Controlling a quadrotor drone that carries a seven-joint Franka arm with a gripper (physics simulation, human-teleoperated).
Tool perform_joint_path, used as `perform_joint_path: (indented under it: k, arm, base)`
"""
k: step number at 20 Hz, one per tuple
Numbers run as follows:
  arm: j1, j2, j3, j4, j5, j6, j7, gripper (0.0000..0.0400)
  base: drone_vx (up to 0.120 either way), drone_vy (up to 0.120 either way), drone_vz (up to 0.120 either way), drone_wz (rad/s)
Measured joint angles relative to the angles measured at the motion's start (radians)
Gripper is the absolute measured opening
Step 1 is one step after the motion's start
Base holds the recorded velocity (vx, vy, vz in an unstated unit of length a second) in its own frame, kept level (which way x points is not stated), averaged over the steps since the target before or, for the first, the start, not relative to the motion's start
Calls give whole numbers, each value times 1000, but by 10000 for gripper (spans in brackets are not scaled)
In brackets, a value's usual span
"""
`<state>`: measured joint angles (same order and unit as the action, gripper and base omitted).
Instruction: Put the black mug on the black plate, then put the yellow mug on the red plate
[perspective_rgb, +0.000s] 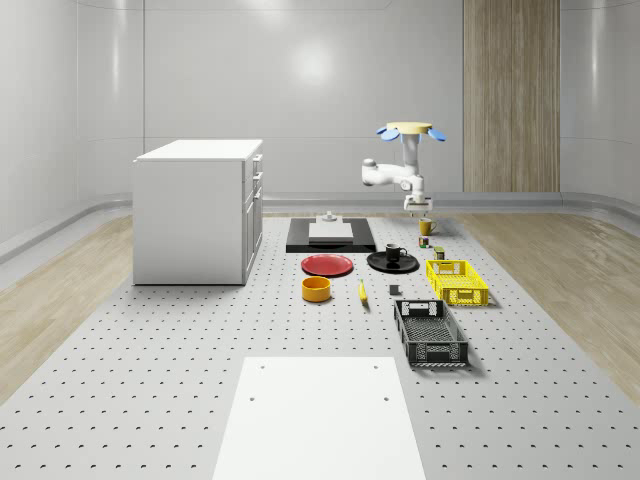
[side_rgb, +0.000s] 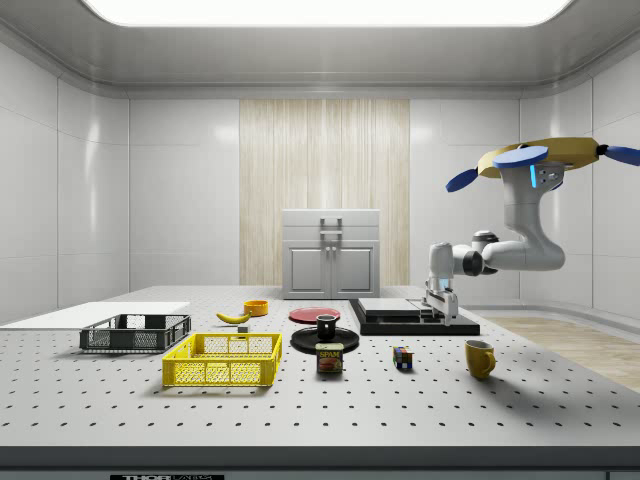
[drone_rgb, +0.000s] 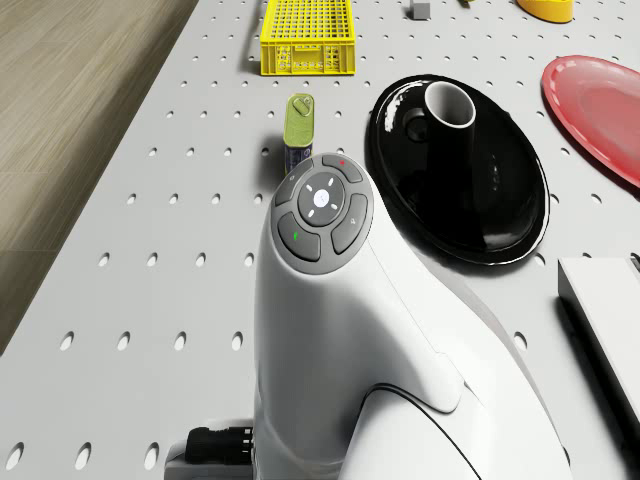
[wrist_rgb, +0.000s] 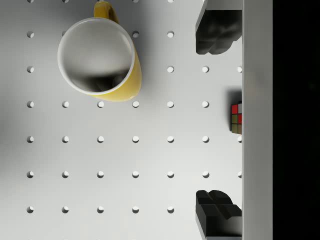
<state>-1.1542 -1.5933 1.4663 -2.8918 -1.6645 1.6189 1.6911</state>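
While the drone (perspective_rgb: 409, 129) hovers above the far right part of the perforated table (perspective_rgb: 180, 350), its arm bends down so that the gripper (perspective_rgb: 411, 208) hangs just above the yellow mug (perspective_rgb: 426, 226), fingers (wrist_rgb: 215, 35) spread wide apart with nothing between them. Going from the whole-scene view's left: a white cabinet (perspective_rgb: 198, 210) stands well apart from the rest, then come the red plate (perspective_rgb: 327, 265) (bare, with a yellow bowl (perspective_rgb: 316, 289) just in front of it), then the black plate (perspective_rgb: 392, 262) with the black mug (perspective_rgb: 393, 254) standing upright on it. Farther right the yellow mug sits upright on the table, near a small colored cube (wrist_rgb: 236, 117), apart from both plates. Nearer the camera lie a yellow basket (perspective_rgb: 457, 281) and a black basket (perspective_rgb: 430, 333).
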Motion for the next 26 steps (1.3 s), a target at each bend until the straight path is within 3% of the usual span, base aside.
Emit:
perform_joint_path:
  k: [8,12,26]
  arm:
    - [0,-1,0,0,1,1,0,400]
    - [0,-2,0,0,1,2,0,400]
    - [0,-4,1,0,1,3,0,400]
  base:
    - [-120,35,-5,0]
    - [-110,0,-120,0]
    - [-17,17,-40,0]
